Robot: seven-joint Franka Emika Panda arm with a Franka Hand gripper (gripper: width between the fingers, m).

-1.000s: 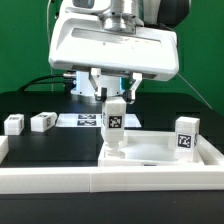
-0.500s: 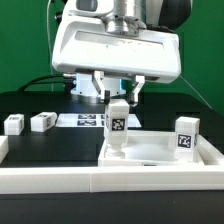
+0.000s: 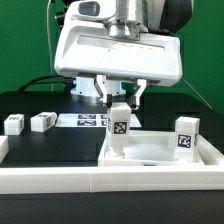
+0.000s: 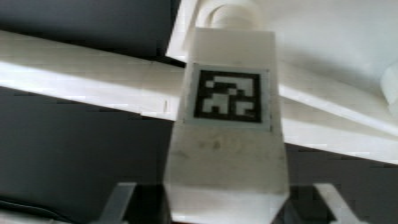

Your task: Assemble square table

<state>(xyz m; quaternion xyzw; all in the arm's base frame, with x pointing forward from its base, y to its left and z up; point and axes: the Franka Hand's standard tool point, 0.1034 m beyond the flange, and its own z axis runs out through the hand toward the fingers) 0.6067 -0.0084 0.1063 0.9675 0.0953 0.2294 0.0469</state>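
A white tagged leg (image 3: pixel 117 125) is pinched between the fingers of the gripper (image 3: pixel 118 100), which are closed against its two flat sides near its upper end; the same clamp is shown in the wrist view. In the exterior view the leg hangs at 6 o'clock from the gripper, its long axis upright and in line with the wrist. Its foot is met by the square slab (image 3: pixel 160 150) at the slab's 9 o'clock corner; how deeply it is seated cannot be told. A second leg (image 3: pixel 186 135) is stood upright on the slab at 3 o'clock from the held one. Two loose legs (image 3: pixel 13 124) (image 3: pixel 42 122) are left lying at 9 o'clock, well apart from the slab, beside the marker board (image 3: pixel 85 120). A release of the leg is judged to come next.
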